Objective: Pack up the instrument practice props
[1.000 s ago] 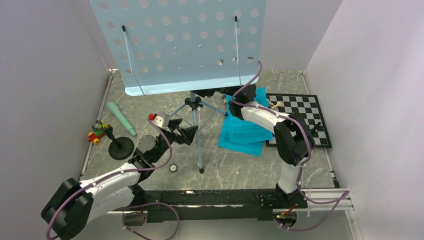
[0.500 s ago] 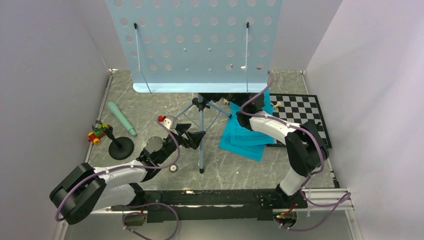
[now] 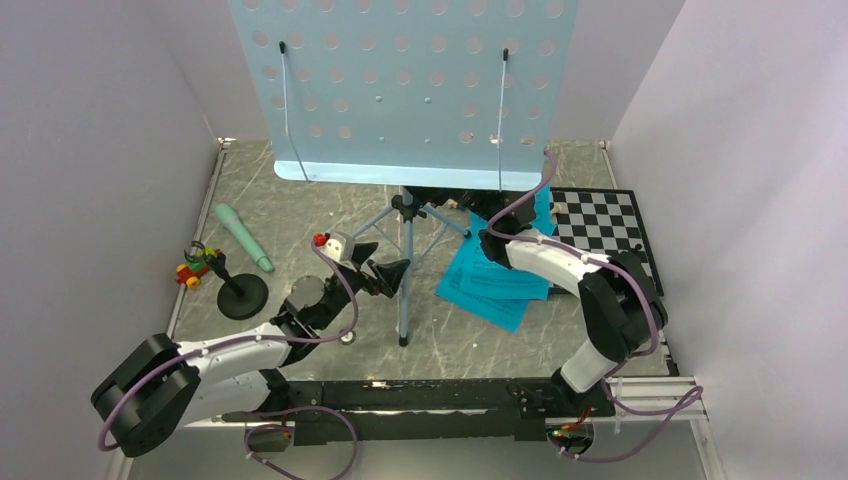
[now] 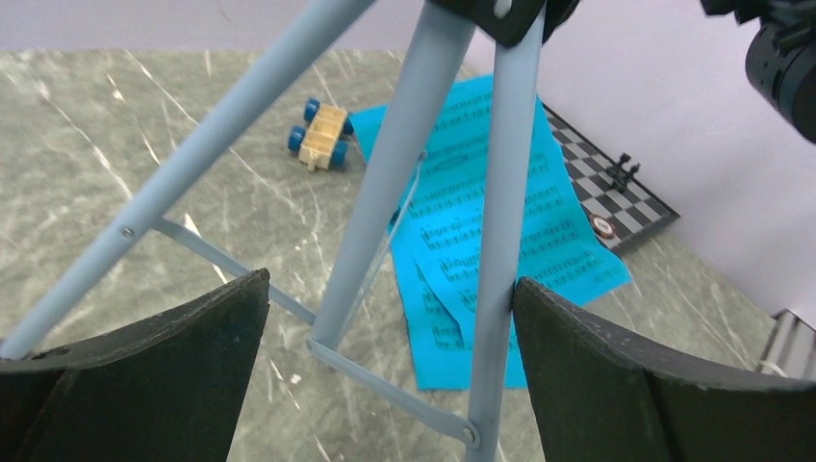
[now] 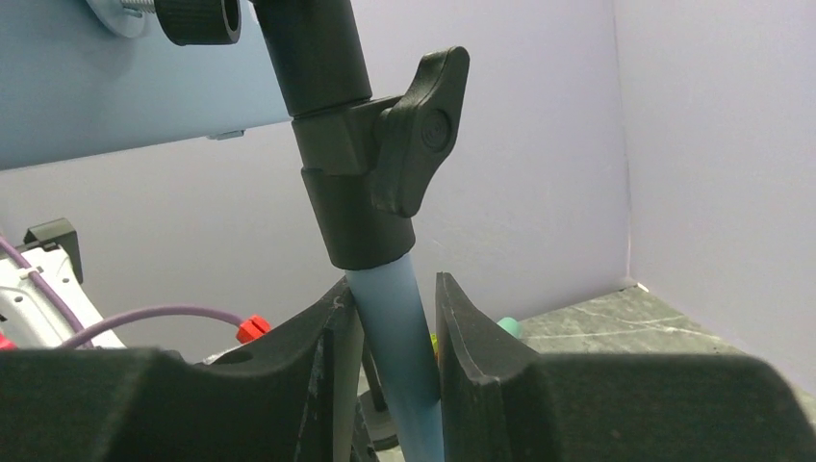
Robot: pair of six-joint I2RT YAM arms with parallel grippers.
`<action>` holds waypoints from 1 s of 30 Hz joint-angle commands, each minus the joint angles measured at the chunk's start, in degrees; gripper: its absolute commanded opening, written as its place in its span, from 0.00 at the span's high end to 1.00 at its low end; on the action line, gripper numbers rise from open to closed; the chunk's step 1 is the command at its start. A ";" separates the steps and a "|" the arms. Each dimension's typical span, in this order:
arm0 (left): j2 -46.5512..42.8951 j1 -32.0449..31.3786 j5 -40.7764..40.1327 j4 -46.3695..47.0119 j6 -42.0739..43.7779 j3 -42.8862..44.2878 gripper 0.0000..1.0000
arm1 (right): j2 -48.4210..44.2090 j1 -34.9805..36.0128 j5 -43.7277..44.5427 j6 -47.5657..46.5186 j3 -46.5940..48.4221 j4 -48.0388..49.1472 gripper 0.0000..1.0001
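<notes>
- The right gripper [image 5: 393, 327] is clenched on the pale-blue pole of the music stand [image 3: 400, 90], just beneath the black clamp knob [image 5: 423, 135]. The tube looks smooth and round, so it may slide or twist between the jaws.
- Above that grip the perforated tray [image 3: 330, 60] sits broad and high. Judged top-heavy, it could pull the stand over once tilted.
- The left gripper [image 4: 385, 298] is released, its jaws wide and straddling the tripod legs [image 4: 385, 173], with no sure contact. Closing here might catch a thin brace [image 4: 385, 390] rather than a leg.
- Just beyond the left gripper, under the legs, lie the music sheets [image 4: 481, 221]. A dragged foot could crease or scatter them.
- Farther out, a toppling stand could strike the toy car [image 4: 322, 135] or the chessboard [image 3: 600, 215].
- Counts, near: two grippers; one music stand with three legs; at least two overlapping music sheets, exact number unclear.
- Counts, far: one toy car beyond the left gripper; one chessboard to the right of the right gripper; one microphone [image 3: 243, 237], one microphone stand [image 3: 241, 295] and one colourful toy [image 3: 193, 268], all on the desk well left of the left gripper.
</notes>
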 commanded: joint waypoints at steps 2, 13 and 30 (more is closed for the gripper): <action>-2.97 0.48 -7.37 -0.47 6.96 3.87 0.01 | 6.56 -2.51 -4.85 3.33 -2.44 -9.51 1.00; 0.84 2.19 -3.22 4.52 16.92 8.25 0.01 | 7.53 -2.22 -6.24 4.95 0.70 -9.57 1.00; -8.40 2.28 -14.04 -0.09 19.73 4.86 0.01 | 12.78 0.15 -7.06 10.64 11.60 -5.21 1.00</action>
